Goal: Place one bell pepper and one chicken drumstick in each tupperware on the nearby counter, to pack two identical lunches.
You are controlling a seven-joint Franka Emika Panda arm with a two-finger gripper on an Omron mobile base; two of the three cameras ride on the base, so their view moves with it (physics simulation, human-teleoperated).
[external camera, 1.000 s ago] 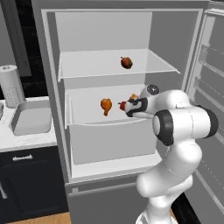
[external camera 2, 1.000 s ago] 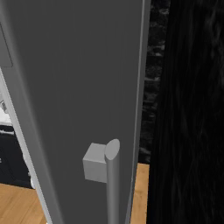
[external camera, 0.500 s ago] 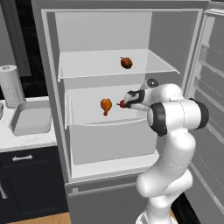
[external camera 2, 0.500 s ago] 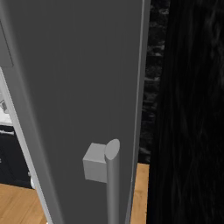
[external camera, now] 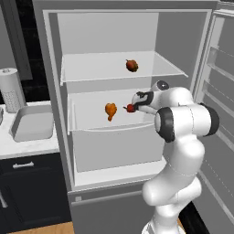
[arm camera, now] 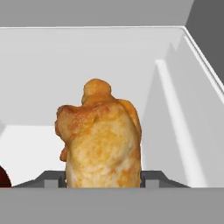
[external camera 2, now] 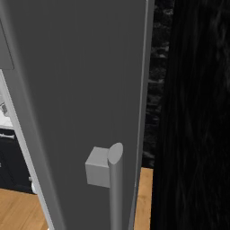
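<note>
1. One chicken drumstick [external camera: 110, 111] lies on the middle shelf [external camera: 91, 125] of the open fridge [external camera: 55, 91], about midway along its front edge.
2. One small red item [external camera: 130, 108] sits just right of the drumstick on the same shelf, at the tip of the pincer [external camera: 136, 103]. It is too small to name.
3. One brown-red food item [external camera: 132, 65] rests on the upper shelf [external camera: 91, 73], right of centre. It is also too small to name.
4. In the hand view the drumstick [arm camera: 101, 140] stands between the two grey fingertips [arm camera: 47, 179]. I cannot tell whether they actually pinch it.
5. The white arm [external camera: 183, 123] reaches in from the right and blocks the right end of the middle shelf.
6. The fridge door [external camera: 221, 91] stands open at the right. In the right base view its grey slab [external camera 2: 76, 81] and one bar handle [external camera 2: 115, 184] block the scene, with wood floor [external camera 2: 13, 206] below.
7. The white surface [external camera: 27, 147] is left of the fridge. It carries one shallow grey tub [external camera: 32, 125] and one pale cylinder [external camera: 10, 89] at its back edge.
8. A black cabinet [external camera: 32, 192] with two silver handles [external camera: 23, 165] sits beneath it.
</note>
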